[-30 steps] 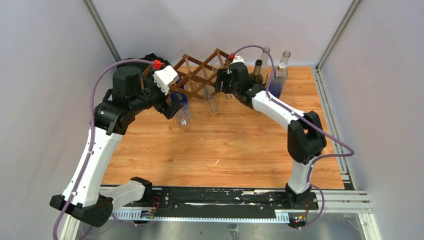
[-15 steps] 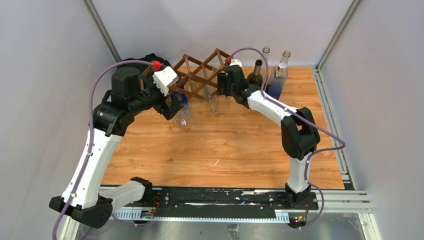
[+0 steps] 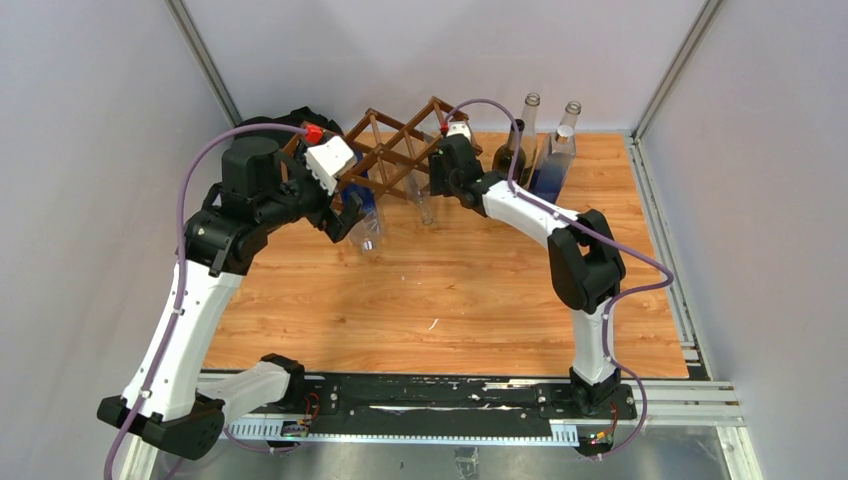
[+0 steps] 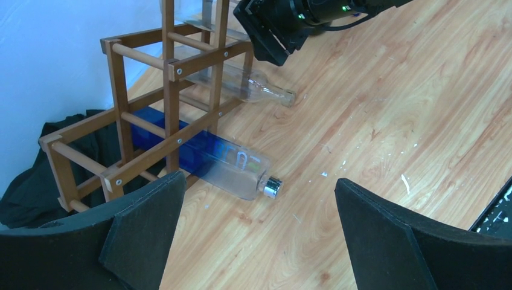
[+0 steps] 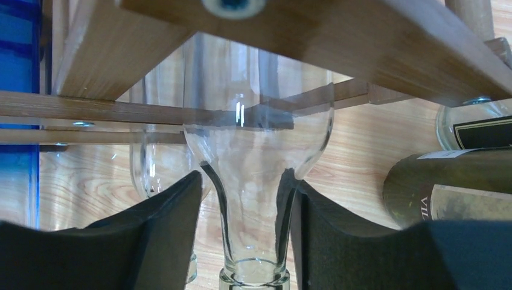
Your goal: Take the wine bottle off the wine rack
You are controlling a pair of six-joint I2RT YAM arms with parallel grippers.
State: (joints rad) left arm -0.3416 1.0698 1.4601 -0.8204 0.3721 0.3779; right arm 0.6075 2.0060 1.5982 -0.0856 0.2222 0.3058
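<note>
at the far left a black cloth (image 4: 30, 181) lies bunched behind the wine rack (image 3: 395, 150), which stands at the far side of the wooden table (image 3: 450, 290), left of centre; the left gripper (image 4: 258, 177) hovers just near of the rack's left end, fingers spread wide with nothing between them, where it was a second ago; below it a blue-tinted bottle (image 4: 223, 160) lies in a low cell, its capped end out toward the near side; to its right the clear wine bottle (image 4: 253, 87) lies in the next low cell, neck likewise poking out near, unmoved since the earlier frames; the right gripper (image 5: 244, 178) has its fingers drawn narrow on that neck, a pad against the glass on each side just where it flares; over the last second the right gripper has sunk lower, hardly moving sideways, elbow shifting left, the wrist still close against the rack; the dark bottle (image 3: 510, 155), upright just right of the rack, was partly hidden by that wrist and now shows more fully; two tall clear bottles (image 3: 565, 140) stand right of it.
</note>
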